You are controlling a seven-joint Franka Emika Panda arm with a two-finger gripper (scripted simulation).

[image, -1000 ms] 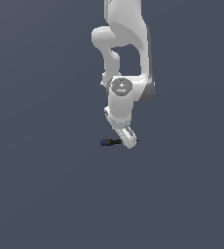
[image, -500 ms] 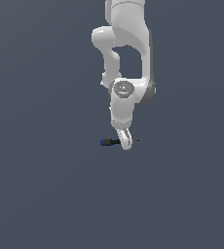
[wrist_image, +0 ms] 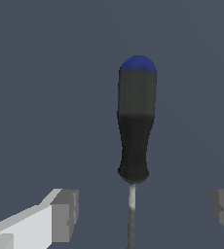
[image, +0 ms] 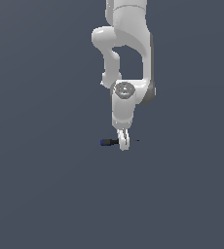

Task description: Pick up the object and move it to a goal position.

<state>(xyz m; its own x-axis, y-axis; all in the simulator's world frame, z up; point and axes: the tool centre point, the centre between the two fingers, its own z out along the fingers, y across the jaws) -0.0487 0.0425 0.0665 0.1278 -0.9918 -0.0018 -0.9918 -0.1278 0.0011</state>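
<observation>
The object is a small screwdriver [image: 110,142] with a blue-capped black handle [wrist_image: 136,121] and a thin shaft [wrist_image: 131,214]. It lies flat on the dark grey floor. In the exterior view my gripper [image: 123,144] is lowered right over it, near where handle meets shaft, with the handle sticking out toward the exterior view's left. In the wrist view my gripper [wrist_image: 144,213] is open, and the two grey fingertips [wrist_image: 65,215] stand apart on either side of the shaft without touching it.
The white arm [image: 128,58] rises straight above the screwdriver. Around it lies only the plain dark grey floor [image: 46,194].
The wrist has swung from a tilted pose to nearly vertical and the gripper has come down above the screwdriver. The screwdriver has not moved.
</observation>
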